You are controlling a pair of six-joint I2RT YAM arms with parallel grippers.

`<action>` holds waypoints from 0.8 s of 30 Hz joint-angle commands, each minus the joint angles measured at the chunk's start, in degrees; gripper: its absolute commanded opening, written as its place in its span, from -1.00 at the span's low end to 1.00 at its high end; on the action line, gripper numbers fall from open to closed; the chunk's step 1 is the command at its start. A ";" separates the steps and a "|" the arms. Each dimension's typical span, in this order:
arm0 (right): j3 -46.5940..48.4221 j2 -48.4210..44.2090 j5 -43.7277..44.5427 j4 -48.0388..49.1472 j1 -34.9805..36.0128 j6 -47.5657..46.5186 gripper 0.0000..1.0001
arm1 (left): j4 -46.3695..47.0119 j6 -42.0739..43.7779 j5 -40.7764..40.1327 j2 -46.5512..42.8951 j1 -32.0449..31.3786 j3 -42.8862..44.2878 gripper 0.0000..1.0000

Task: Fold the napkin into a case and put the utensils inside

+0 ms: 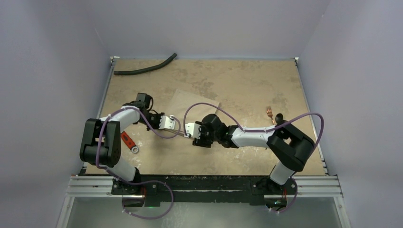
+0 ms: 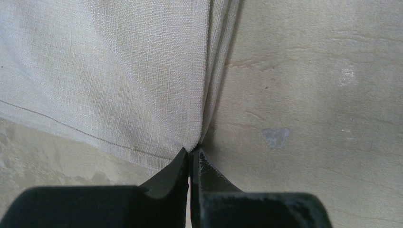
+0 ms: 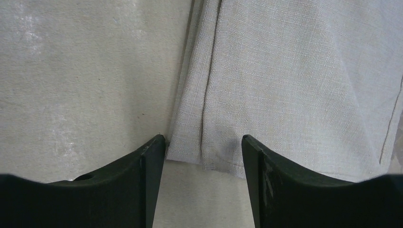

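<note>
At bench (image 1: 228, 156) centre: folded napkin (image 1: 197, 102), flat, near end at 6 o'clock under both claws. Left claw (image 2: 192, 156) fully closed, pinching a napkin corner tip. Right claw (image 3: 204, 152) open, fingers either side of the doubled napkin edge, gripping nothing. At 3 o'clock from napkin: copper fork (image 1: 269, 112), well apart. At 11 o'clock: black hose (image 1: 145, 69) along far edge.

Left arm (image 1: 124, 116) bent inward, left jaws pinched shut; right arm (image 1: 252, 137) stretched leftward, right jaws parted; wrists close together
</note>
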 commanded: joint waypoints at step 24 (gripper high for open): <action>11.22 12.57 0.35 -8.55 0.35 2.06 0.02 | -3.14 2.18 -2.05 0.97 8.13 -2.78 -1.00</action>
